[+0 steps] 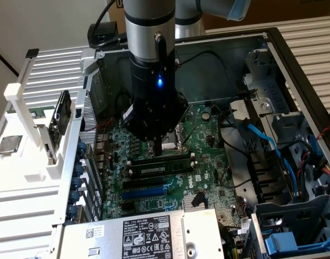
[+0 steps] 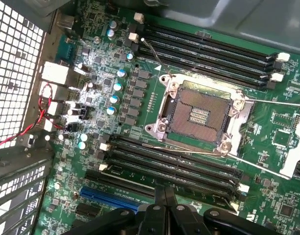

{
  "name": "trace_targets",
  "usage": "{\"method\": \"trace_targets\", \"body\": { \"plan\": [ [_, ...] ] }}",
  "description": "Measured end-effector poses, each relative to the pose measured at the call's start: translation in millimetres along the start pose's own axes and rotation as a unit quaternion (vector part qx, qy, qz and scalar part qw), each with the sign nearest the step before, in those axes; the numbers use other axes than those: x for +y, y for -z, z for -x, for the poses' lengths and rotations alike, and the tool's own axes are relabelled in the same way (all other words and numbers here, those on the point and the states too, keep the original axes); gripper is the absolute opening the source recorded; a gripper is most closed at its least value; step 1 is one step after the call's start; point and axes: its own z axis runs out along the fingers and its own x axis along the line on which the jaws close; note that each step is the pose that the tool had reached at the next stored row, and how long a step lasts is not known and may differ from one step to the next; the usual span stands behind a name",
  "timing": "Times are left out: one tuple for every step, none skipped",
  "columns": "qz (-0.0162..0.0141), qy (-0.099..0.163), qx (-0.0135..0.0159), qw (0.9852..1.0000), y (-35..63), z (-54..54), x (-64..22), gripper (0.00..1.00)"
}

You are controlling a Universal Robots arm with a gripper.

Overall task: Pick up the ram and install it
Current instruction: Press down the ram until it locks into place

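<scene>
You see the gripper with jaws pressed together — pressing on the ram. The ram lies in a slot beside the empty processor socket.

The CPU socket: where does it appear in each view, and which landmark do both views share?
Exterior view: the socket is mid-board, partly hidden under the gripper.
Wrist view: the socket lies open between two banks of black slots.
Shared landmark: the blue slot, also seen in the wrist view.

The robot's 1 arm reaches straight down, wrist vertical, its gripper closed, fingertips pointing toward 6 o'clock.
</scene>
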Motion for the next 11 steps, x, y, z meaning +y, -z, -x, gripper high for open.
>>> {"method": "trace_targets", "body": {
  "plan": [
    [-0.0003,-0.011,0.0006,0.9999,0.0,0.0,0.0,0.1],
    [-0.0005,-0.022,0.0011,0.9998,0.0,0.0,0.1,0.1],
    [-0.0006,-0.027,0.0015,0.9996,0.0,0.0,0.0,0.1],
    [-0.0007,-0.033,0.0018,0.9995,0.0,0.0,0.0,0.1],
    [-0.0007,-0.039,0.002,0.9993,0.0,0.0,0.0,0.1],
    [-0.0007,-0.05,0.0026,0.9988,0.0,0.0,0.0,0.1],
    [-0.0007,-0.056,0.0029,0.9985,0.0,0.0,0.0,0.1],
    [-0.0006,-0.061,0.0032,0.9981,0.0,0.0,0.0,0.1],
    [-0.0003,-0.072,0.0036,0.9974,-0.1,0.0,0.0,0.1],
    [0.0002,-0.083,0.0041,0.9965,-0.1,0.0,0.1,0.1],
    [0.0003,-0.089,0.0043,0.9961,-0.1,0.1,0.1,0.1]
  ]
}}
